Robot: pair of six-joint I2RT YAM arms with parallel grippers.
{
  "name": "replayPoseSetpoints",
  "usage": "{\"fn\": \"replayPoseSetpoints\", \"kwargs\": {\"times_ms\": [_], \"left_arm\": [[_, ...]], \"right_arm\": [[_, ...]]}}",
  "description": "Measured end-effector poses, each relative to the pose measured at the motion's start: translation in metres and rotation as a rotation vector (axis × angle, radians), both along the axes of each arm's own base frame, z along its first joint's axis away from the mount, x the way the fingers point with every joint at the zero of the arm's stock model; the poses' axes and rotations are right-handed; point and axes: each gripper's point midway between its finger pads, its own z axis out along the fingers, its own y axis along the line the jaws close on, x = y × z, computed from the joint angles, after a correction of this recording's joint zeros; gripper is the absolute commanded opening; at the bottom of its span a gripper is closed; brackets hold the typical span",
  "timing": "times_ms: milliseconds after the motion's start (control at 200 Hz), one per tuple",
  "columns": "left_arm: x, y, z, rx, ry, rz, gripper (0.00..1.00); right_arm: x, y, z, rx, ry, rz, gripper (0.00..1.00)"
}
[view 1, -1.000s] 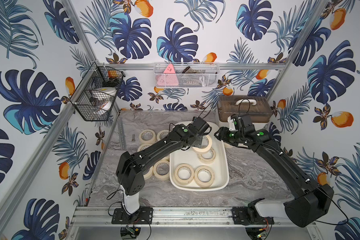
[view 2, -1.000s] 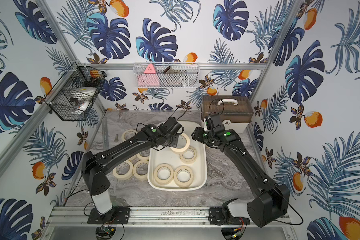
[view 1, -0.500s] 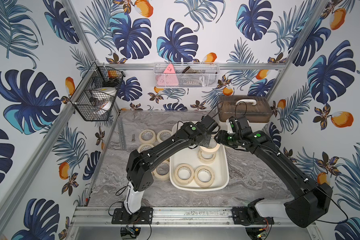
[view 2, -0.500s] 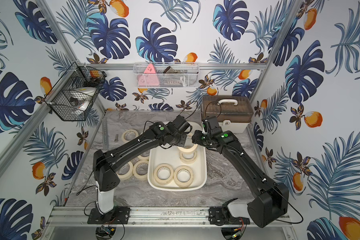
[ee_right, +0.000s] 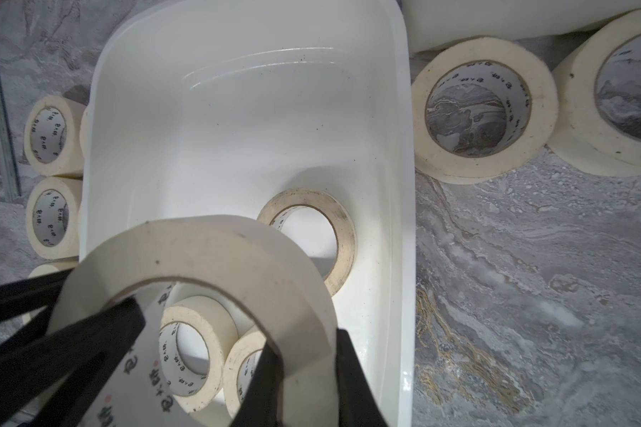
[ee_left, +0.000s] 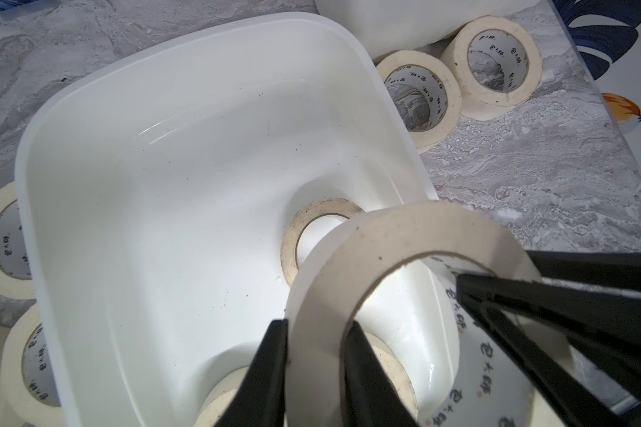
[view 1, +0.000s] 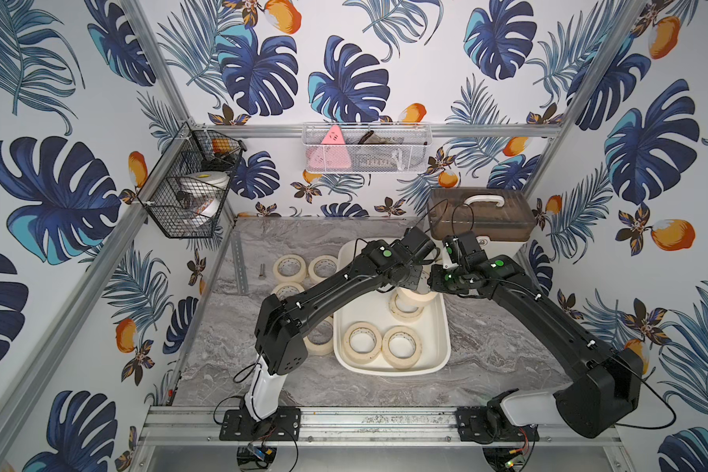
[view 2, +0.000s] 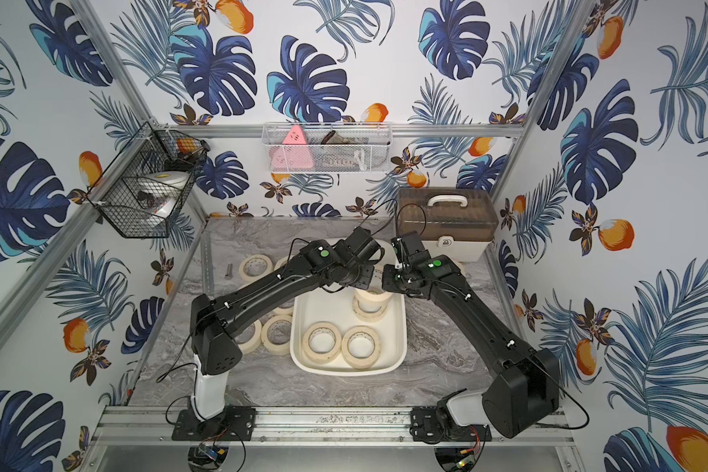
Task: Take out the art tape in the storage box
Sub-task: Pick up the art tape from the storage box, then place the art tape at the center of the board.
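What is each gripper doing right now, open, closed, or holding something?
Left gripper: closed, pinching the wall of the raised tape roll.
Right gripper: closed on the same raised tape roll, at another part of its wall.

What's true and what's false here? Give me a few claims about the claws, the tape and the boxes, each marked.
1. The left claw and the right claw both pinch the same roll. True.
2. The box is empty. False: three rolls lie flat in it.
3. On the table, loose rolls lie on both sides of the box. True.
4. The case stands open. False: its brown lid is shut.
5. The pinched roll rests on the table. False: it hangs above the box.
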Motion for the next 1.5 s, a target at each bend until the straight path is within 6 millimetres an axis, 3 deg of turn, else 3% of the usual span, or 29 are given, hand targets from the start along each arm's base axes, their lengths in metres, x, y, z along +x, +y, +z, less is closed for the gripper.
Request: {"fn": "replayPoseSetpoints", "kwargs": {"times_ms": [70, 280, 420, 711, 966, 1106, 1266, 1496], "left_arm": [[-0.001, -0.002, -0.001, -0.01, -0.001, -0.008, 0.35], [-0.014, -0.003, 0.008, -0.076, 0.019, -0.041, 0.59], [-0.023, -0.008, 0.022, -0.143, 0.022, -0.081, 0.7], [-0.034, 0.004, 0.049, -0.218, -0.03, -0.094, 0.79], [-0.034, 0.024, 0.052, -0.215, -0.063, -0.06, 0.8], [-0.032, 0.03, 0.044, -0.201, -0.053, -0.047, 0.81], [-0.033, 0.037, 0.038, -0.191, -0.043, -0.035, 0.81], [-0.03, 0.042, 0.036, -0.189, -0.042, -0.024, 0.81]], "right_arm": [[-0.001, -0.002, -0.001, -0.01, 0.004, 0.0, 0.0], [0.004, -0.005, 0.0, -0.01, -0.003, -0.033, 0.0], [0.007, -0.009, 0.003, -0.031, -0.022, -0.05, 0.0], [0.013, -0.031, 0.009, -0.129, -0.07, -0.121, 0.0], [0.013, -0.085, 0.008, -0.258, -0.088, -0.342, 0.0], [0.008, -0.122, -0.007, -0.27, -0.052, -0.481, 0.0], [-0.007, -0.163, -0.04, -0.271, 0.024, -0.612, 0.0], [-0.017, -0.158, -0.089, -0.241, 0.13, -0.607, 0.0]]}}
